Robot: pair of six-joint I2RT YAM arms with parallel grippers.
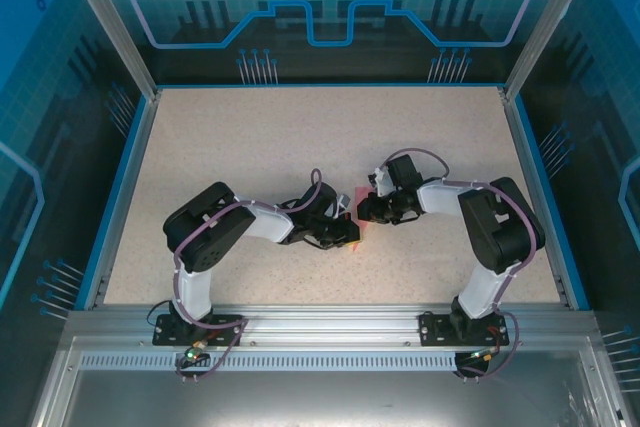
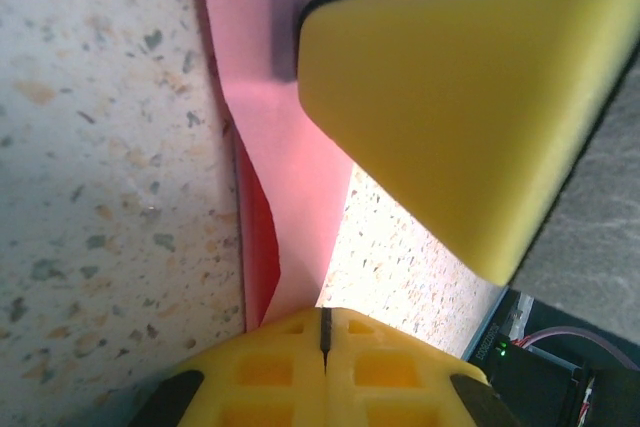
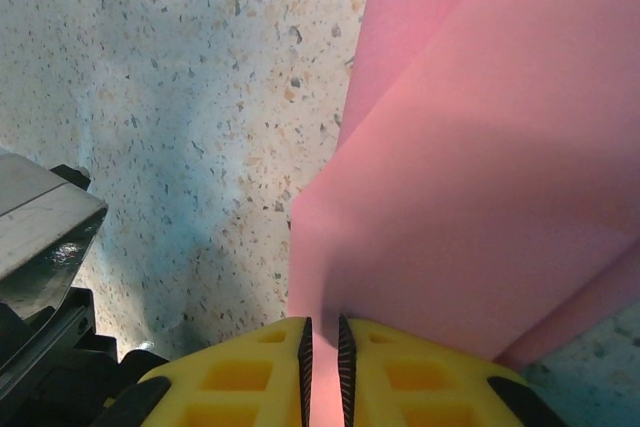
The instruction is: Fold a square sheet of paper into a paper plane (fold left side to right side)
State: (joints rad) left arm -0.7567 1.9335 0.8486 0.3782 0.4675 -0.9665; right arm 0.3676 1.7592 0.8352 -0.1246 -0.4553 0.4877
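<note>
At the middle of the speckled beige bench (image 1: 300, 137), the left hand (image 2: 325, 347), with the right hand (image 3: 322, 357) part open nearby, is pinching the thin pink-red square sheet of paper (image 3: 480, 177), and should be aligning left edge over right before creasing.

Overhead view evenly bright, soft shadows on the desk (image 1: 250, 137). Left wrist: square sheet of paper (image 2: 290, 147) blurred, glare at 5 o'clock. Right wrist: sharp, bluish shadow at 8 o'clock.
</note>
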